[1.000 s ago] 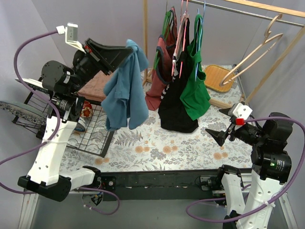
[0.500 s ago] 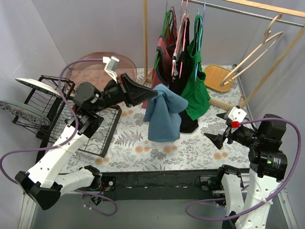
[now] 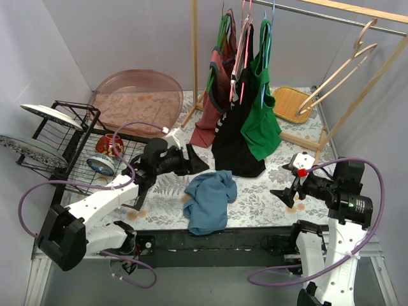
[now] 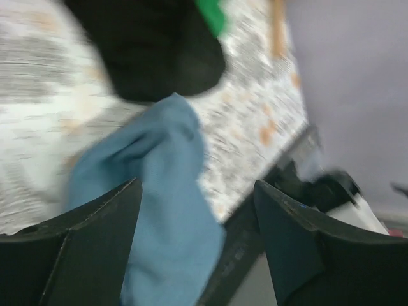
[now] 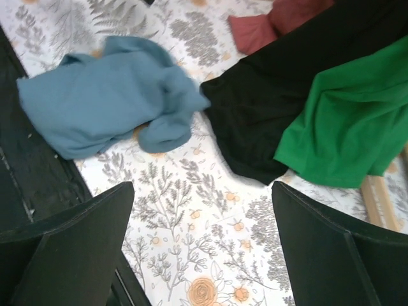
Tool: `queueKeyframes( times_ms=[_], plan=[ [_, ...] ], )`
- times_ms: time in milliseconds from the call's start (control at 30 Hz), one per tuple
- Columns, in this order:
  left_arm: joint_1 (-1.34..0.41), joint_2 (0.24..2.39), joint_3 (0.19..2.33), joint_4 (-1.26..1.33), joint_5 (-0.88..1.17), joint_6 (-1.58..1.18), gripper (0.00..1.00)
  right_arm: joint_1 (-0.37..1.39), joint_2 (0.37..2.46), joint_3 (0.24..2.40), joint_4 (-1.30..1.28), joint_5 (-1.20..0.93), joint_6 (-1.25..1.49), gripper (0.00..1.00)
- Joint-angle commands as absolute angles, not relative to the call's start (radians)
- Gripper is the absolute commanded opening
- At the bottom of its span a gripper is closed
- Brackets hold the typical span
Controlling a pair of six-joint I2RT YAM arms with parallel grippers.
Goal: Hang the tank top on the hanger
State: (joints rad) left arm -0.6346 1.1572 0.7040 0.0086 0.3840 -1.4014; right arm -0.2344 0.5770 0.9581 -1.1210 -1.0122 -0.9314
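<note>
Top ext | tank top (image 3: 207,201) crumpled soft teal heap | L tool (image 3: 201,164), R tool (image 3: 280,196) splayed wide, empty

- Tank top (image 3: 207,203) lies on table (image 3: 255,191) at 6 o'clock, overlapping its near edge.
- Hanger (image 3: 336,71) hangs on rail (image 3: 331,14) at 2 o'clock.
- Rack (image 3: 76,137) stands at 9 o'clock.

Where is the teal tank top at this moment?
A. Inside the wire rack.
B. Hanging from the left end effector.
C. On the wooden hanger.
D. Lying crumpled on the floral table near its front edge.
D: the tank top lies bunched on the table, and the left end effector is open, holding nothing.
</note>
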Motion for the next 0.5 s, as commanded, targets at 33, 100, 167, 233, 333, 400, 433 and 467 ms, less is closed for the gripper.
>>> queueKeyframes(
  times_ms=[33,100,167,233,333,400,433,467],
  plan=[
    [-0.398,1.011,0.672,-0.125,0.311,-1.266,0.80,-0.235,0.621,0.920,-1.311,-1.104,-1.302,0.98],
    [-0.394,0.985,0.730,-0.243,0.290,-1.220,0.89,-0.230,0.640,0.897,-1.313,-1.104,-1.354,0.98],
    [-0.394,0.960,0.780,-0.314,0.329,-1.172,0.92,-0.213,0.660,0.877,-1.312,-1.095,-1.432,0.98],
    [-0.394,0.950,0.801,-0.405,0.389,-1.158,0.93,-0.168,0.709,0.871,-1.313,-1.103,-1.474,0.99],
    [-0.394,0.933,0.792,-0.504,0.517,-1.163,0.98,-0.032,0.790,0.856,-1.238,-1.097,-1.383,0.97],
    [-0.393,0.879,0.758,-0.550,0.544,-1.173,0.98,0.099,0.814,0.807,-1.099,-1.056,-1.214,0.94],
    [-0.393,0.852,0.746,-0.558,0.540,-1.180,0.98,0.174,0.813,0.784,-0.925,-0.978,-1.119,0.93],
    [-0.393,0.801,0.730,-0.567,0.538,-1.187,0.98,0.339,0.805,0.726,-0.816,-0.927,-0.933,0.93]
  ],
)
